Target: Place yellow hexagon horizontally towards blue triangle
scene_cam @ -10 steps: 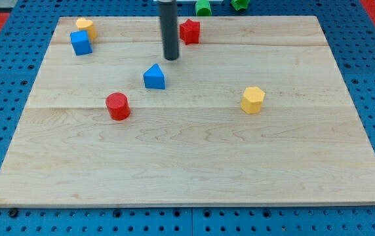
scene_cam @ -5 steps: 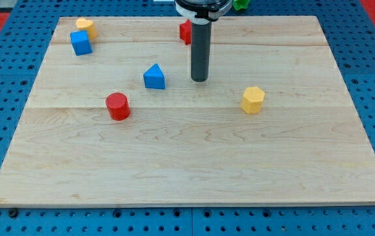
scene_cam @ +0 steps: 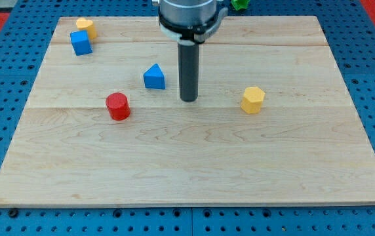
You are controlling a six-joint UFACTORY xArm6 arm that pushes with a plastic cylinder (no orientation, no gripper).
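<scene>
Tip sits on the table between the blue triangle and the yellow hexagon, touching neither. It's just off the triangle's lower-right side toward the view's right; the hexagon is farther off on the view's right, roughly level with my tip. No pincer on this rig, only the dark rod hanging from the grey mount at the view's top, so nothing is held.

Yellow hexagon stands alone on the right-of-centre part of the board, slightly lower in the view than the blue triangle, well apart from it.

Other blocks: red cylinder at lower left of the triangle, near it but clear. Blue cube and a yellow block sit close together at the top-left corner, yellow one behind the cube; can't tell if they touch. Green block off the board at the view's top edge, mostly cut off. Blue pegboard surrounds the table.
</scene>
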